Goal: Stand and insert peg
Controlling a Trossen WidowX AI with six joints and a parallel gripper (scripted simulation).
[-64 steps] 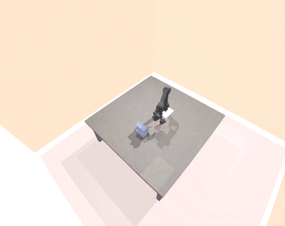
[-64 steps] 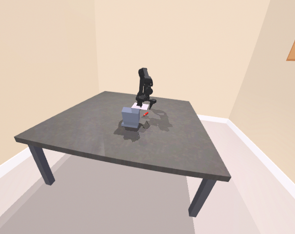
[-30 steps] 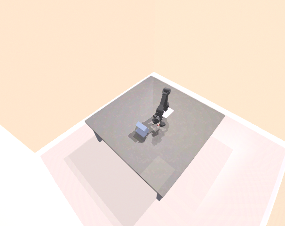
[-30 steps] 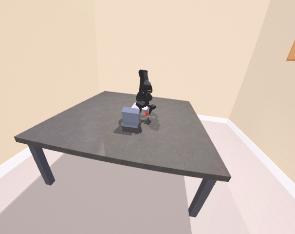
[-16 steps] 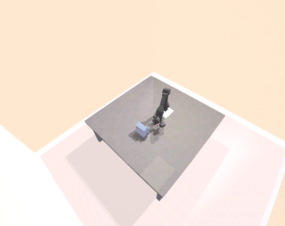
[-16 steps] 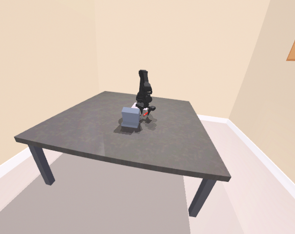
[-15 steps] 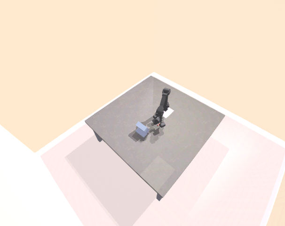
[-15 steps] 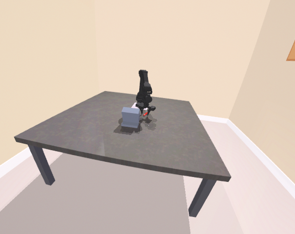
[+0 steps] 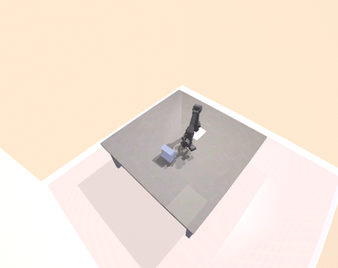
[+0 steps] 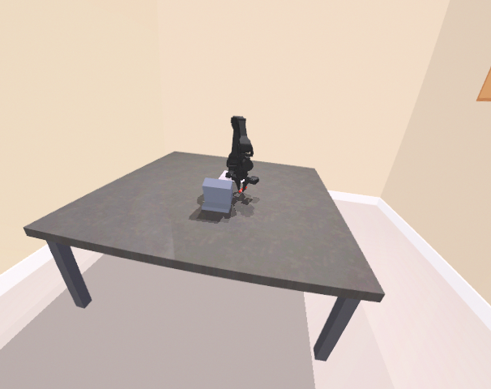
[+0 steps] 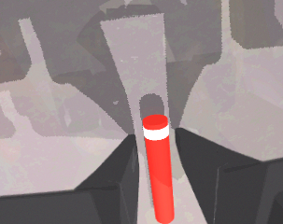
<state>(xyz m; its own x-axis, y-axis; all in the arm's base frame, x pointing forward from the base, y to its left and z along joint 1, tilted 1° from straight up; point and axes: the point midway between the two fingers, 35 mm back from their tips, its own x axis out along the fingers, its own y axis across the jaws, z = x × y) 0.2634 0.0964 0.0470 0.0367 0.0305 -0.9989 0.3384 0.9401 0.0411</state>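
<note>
The red peg (image 9: 187,148) (image 10: 240,191) (image 11: 160,173) lies on the table, its white-banded end towards the top of the wrist view and its plain end near the bottom edge. My gripper (image 9: 188,148) (image 10: 242,189) (image 11: 155,137) is low over the peg, its fingers partly closed on either side of it. A narrow gap shows between the peg and each finger in the wrist view, so the gripper is still open. The blue-grey sloped panel (image 9: 168,153) (image 10: 217,194) stands beside the gripper. Its hole is hidden in the top and exterior views.
The grey table (image 9: 215,164) (image 10: 279,234) carries the arm (image 9: 194,118) (image 10: 238,138), and a white sheet (image 9: 200,133) (image 10: 223,175) lies near the arm's base. The panel stands close to the fingers, on their left in the top and exterior views.
</note>
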